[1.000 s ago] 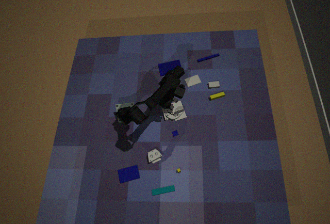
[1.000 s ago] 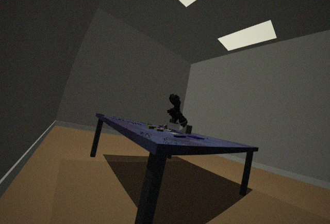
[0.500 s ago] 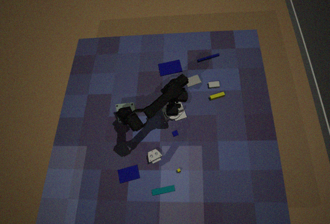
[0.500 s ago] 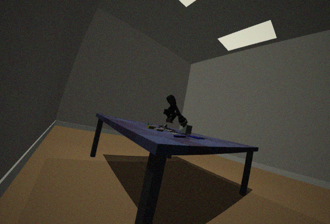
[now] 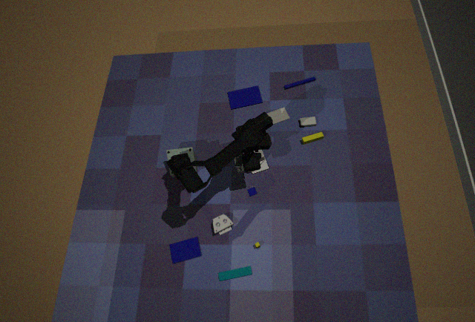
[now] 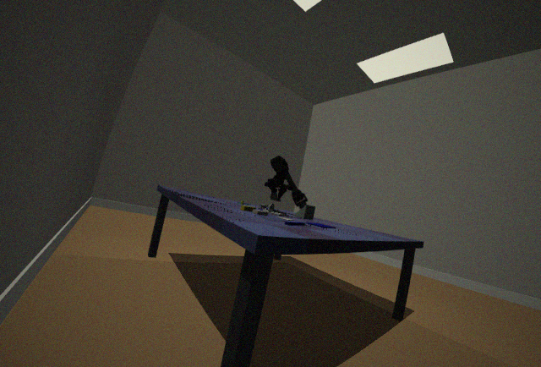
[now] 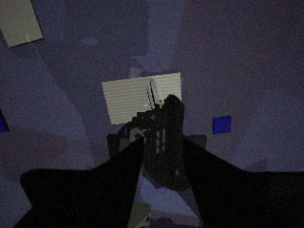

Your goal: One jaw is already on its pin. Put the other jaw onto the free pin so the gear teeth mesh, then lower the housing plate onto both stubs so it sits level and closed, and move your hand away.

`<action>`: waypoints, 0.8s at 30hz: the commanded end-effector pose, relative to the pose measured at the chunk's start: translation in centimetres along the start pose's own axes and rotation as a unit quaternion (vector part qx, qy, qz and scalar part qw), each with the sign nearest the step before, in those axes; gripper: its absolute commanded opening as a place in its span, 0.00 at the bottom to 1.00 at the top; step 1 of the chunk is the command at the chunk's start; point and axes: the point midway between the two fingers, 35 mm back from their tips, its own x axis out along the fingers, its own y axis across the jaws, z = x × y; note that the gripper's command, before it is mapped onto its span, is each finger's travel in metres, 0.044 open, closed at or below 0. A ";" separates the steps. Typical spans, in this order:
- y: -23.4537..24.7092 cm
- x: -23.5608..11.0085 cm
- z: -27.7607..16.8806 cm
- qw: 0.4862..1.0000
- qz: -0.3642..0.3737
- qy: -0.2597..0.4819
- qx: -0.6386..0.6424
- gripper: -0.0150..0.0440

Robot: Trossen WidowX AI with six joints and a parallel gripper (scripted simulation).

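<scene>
My gripper (image 6: 275,197) (image 7: 161,141) is shut on a dark, elongated jaw (image 7: 174,111). It holds the jaw above the near side of the pale ribbed base (image 5: 263,166) (image 7: 120,102). A slim curved part (image 7: 154,92), apparently the other jaw, stands on the base. The held jaw and my fingers hide the pins and any gear teeth, so I cannot tell whether they touch. In the top view the arm covers the fingertips. The white housing plate (image 5: 222,224), with two round marks, lies on the table apart from the base.
Around the base lie a small blue square (image 5: 251,191) (image 7: 221,124), a pale flat tile (image 5: 278,115) (image 7: 20,24), a white block (image 5: 308,121) and a yellow bar (image 5: 312,137). Blue plates (image 5: 245,97) (image 5: 185,249), a teal bar (image 5: 234,273) and a tiny yellow cube (image 5: 257,245) lie farther out.
</scene>
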 end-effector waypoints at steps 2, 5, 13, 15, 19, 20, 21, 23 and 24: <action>-0.1 0.0 0.0 1.000 -0.002 0.000 -0.004 0.48; -0.1 0.0 0.0 1.000 -0.002 0.000 0.000 0.48; -0.1 0.0 0.0 1.000 -0.002 0.000 0.002 0.48; 0.1 0.0 0.0 1.000 -0.002 0.000 0.002 0.48; 1.4 0.0 0.3 1.000 -0.001 -0.001 0.002 0.48; 1.7 0.0 0.3 1.000 -0.001 -0.001 0.002 0.48; 2.0 0.0 0.4 1.000 -0.001 -0.001 0.002 0.48; 2.7 0.0 0.5 1.000 -0.001 -0.001 0.002 0.48; 3.0 0.0 0.5 1.000 -0.001 -0.001 0.002 0.48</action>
